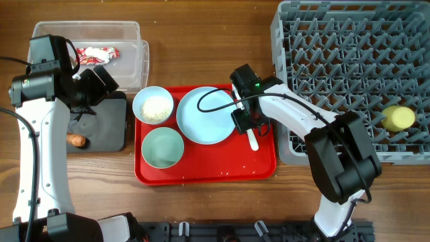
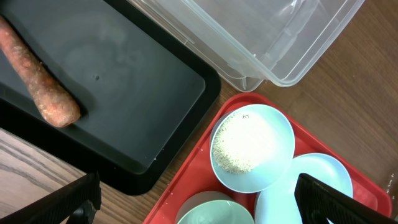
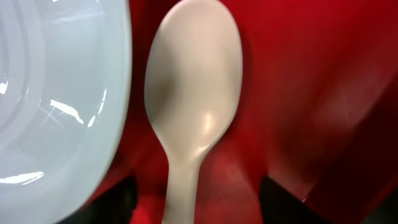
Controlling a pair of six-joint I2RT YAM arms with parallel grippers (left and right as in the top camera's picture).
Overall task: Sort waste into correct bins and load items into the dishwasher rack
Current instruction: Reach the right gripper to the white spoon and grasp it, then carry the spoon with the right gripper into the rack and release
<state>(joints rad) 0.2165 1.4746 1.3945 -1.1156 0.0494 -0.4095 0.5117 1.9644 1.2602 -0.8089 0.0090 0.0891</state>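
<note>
White plastic spoon [image 3: 193, 93], lying flat on the red serving tray [image 1: 201, 176], right of centre in the overhead view, just beside the rim of the light-blue plate [image 1: 201, 111]. Judged light, stiff and smooth, so liable to skid or slip when pinched; the narrow handle offers the likelier hold. Right gripper [image 3: 194, 200]: jaws apart, one either side of the handle, no contact visible. Left gripper [image 2: 202, 202]: jaws wide apart, empty, over the black tray [image 2: 124, 81] at frame left.
</note>
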